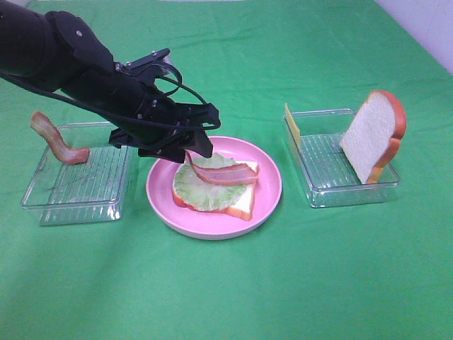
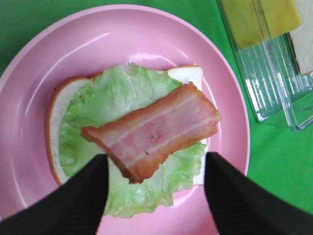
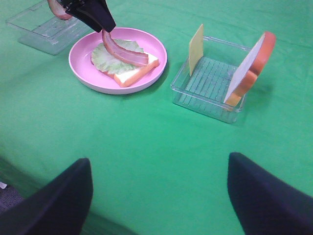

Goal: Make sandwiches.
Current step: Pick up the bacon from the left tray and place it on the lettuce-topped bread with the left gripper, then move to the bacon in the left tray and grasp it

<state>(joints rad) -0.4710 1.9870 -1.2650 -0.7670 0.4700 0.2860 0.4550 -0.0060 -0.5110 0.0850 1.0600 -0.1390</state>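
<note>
Left claw [image 2: 155, 161] hangs open over the pink plate [image 2: 29, 98], one finger on each side of the bacon strip [image 2: 156, 129] that lies on lettuce [image 2: 102, 98] and bread [image 2: 188, 74], probably to leave this layer in place.

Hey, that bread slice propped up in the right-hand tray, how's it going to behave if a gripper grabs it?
Probably stiff: the bread slice stands on edge without sagging. Apt to tip, I'd guess: it rests tilted on a narrow crust edge against the wall of the tray, so a nudge could topple it. It looks thin, so likely light.
</note>
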